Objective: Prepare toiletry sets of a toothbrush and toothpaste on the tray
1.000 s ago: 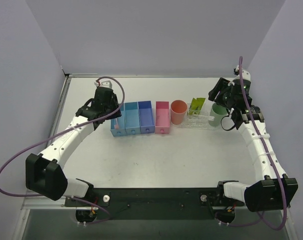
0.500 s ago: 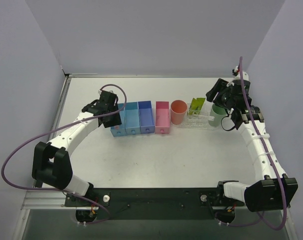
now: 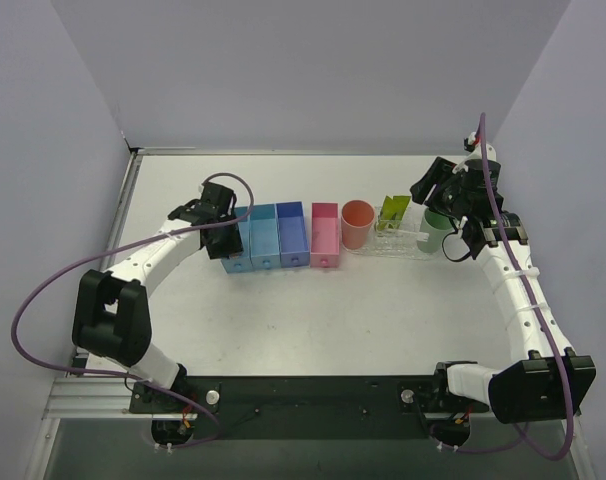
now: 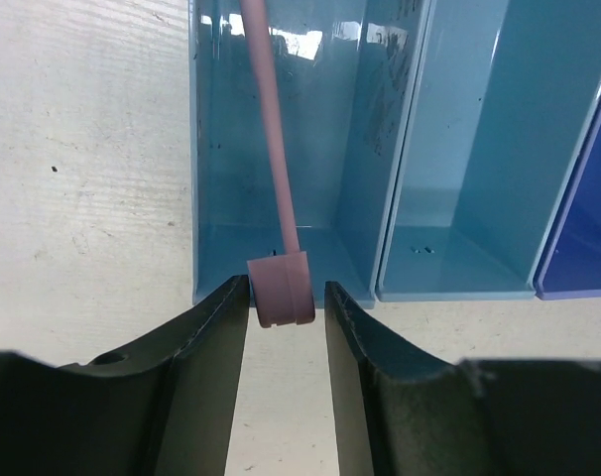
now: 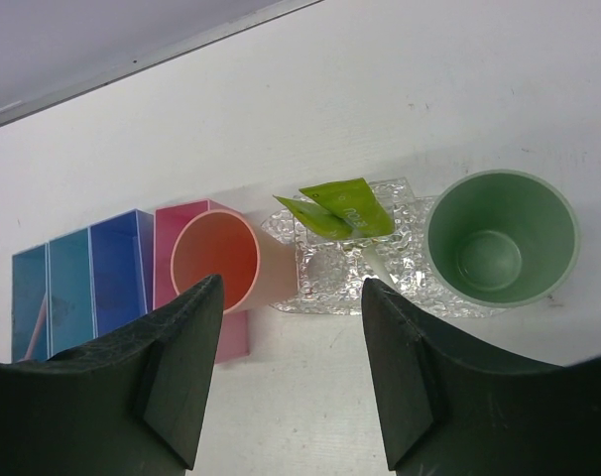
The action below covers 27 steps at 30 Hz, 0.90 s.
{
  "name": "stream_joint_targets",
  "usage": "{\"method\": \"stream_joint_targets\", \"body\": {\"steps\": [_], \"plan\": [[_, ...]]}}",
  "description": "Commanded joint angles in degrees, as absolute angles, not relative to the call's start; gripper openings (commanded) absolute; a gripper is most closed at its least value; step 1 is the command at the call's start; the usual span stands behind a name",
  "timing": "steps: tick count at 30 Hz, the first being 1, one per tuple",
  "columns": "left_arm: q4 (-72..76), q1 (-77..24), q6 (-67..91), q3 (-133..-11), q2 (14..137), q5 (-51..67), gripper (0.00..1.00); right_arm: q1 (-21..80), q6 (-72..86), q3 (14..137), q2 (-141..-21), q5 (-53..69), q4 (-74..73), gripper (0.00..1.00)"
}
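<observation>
A toothbrush (image 4: 272,129) with a thin pink stem lies in the leftmost light-blue bin (image 4: 221,178). Its pink end (image 4: 281,290) pokes over the near wall. My left gripper (image 4: 287,290) is open, with a fingertip on each side of that end and a small gap at the right finger. It also shows in the top view (image 3: 226,236). Two lime toothpaste tubes (image 5: 342,208) lean on the clear bumpy tray (image 5: 330,283). The tubes (image 3: 394,209) and tray (image 3: 398,248) also show in the top view. My right gripper (image 5: 291,283) is open and empty, high above the tray.
Two more blue bins (image 3: 264,238) (image 3: 292,234) and a pink box (image 3: 325,236) stand in a row. A salmon cup (image 3: 358,222) stands at the tray's left end, a green cup (image 3: 438,226) at its right. A thin whitish stick (image 5: 380,256) seems to lie on the tray.
My left gripper has come down and nearer, to the front of the leftmost bin, and its elbow has swung right. The right arm has barely moved.
</observation>
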State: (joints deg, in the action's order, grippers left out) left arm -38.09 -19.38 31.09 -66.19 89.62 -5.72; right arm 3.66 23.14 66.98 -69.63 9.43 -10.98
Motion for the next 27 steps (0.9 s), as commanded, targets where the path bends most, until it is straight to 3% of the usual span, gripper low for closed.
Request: {"method": "stream_joint_targets", "body": {"steps": [1,7,11,18,23,27], "plan": [[-36.8,-18.9,30.8,-66.7,90.4,-4.8,0.47,3.3,23.7,68.0,-68.8,9.9,-9.9,0.53],[-37.4,-18.5,30.8,-67.1,90.4,-5.3,0.43,3.2,23.8,68.0,-69.1,9.8,-9.8,0.53],[-37.7,-18.5,30.7,-67.1,90.4,-5.3,0.35,3.3,23.9,68.0,-69.3,9.7,-9.6,0.53],[-37.2,-18.5,29.4,-66.9,87.9,-6.4,0.18,3.3,24.0,67.7,-69.1,9.8,-9.6,0.53],[-35.0,-18.5,27.7,-65.9,85.0,-6.3,0.0,3.3,24.0,67.5,-68.9,9.8,-9.4,0.53],[-33.8,-18.5,26.8,-65.0,82.4,-6.2,0.0,3.3,23.9,67.2,-68.6,9.8,-9.4,0.53]]}}
